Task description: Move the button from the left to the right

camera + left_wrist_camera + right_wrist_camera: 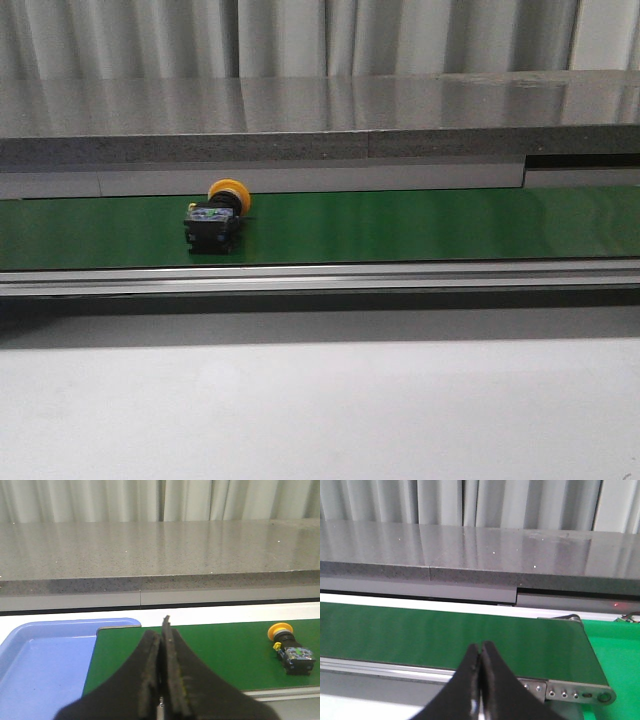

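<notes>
The left gripper (163,630) and the right gripper (481,650) both point about level toward the green belt with fingers pressed together, holding nothing and touching nothing. On its side on the belt's left part lies the button (217,215), yellow cap toward the grey counter (320,125), well apart from both grippers with bare belt between. Only the left wrist view shows a blue tray (45,655) off the belt's end; only the right wrist view shows the belt's other end and its bolted metal rail (570,692).

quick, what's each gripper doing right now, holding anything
Left gripper: closed, holding nothing; the button lies apart on the green belt.
Right gripper: closed, holding nothing.
</notes>
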Controlling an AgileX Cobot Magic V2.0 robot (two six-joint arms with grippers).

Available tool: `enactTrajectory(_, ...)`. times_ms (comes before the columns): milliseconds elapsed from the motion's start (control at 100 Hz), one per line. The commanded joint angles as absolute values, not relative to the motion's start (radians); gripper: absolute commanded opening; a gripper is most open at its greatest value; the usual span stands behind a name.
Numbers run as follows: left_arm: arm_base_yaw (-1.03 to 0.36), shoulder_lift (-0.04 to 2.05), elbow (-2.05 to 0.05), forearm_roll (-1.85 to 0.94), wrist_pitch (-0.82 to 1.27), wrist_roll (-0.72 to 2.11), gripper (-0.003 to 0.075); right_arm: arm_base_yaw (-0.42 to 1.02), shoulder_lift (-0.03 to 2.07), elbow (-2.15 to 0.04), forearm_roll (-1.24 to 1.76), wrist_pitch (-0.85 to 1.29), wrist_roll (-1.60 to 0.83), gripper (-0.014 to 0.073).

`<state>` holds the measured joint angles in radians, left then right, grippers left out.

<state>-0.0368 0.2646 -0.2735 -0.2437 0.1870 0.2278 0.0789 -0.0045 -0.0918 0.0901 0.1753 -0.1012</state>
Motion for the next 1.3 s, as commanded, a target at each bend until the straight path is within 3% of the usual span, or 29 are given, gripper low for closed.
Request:
enactTrajectory(0, -0.046, 0.273, -0.301, -0.256, 0.109, 0.227, -0.0020, 0.077, 0.047, -0.186, 0.083, 0.149, -0.103, -0.0067)
enactTrajectory(550, -0.046, 0.273, -0.301, -0.256, 0.109, 0.227, -0.0020, 0.077, 0.622, -0.675, 0.122, 0.718, -0.103, -0.0067)
enactTrajectory(990, -0.046, 0.273, -0.301, -0.256, 0.109, 0.227, -0.0020, 0.077, 0.815, -0.738, 0.271, 0.731, -0.103, -0.0057)
enactTrajectory(1130, -0.046, 0.273, -0.301, -0.256, 0.109, 0.227, -0.0020, 0.077, 0.818, -0.738, 0.271, 0.729, -0.103, 0.0090)
enactTrajectory(1290, -0.046, 0.273, -0.301, -0.256, 0.109, 0.227, -0.0020, 0.077, 0.818, -0.738, 0.271, 0.731, -0.103, 0.0419)
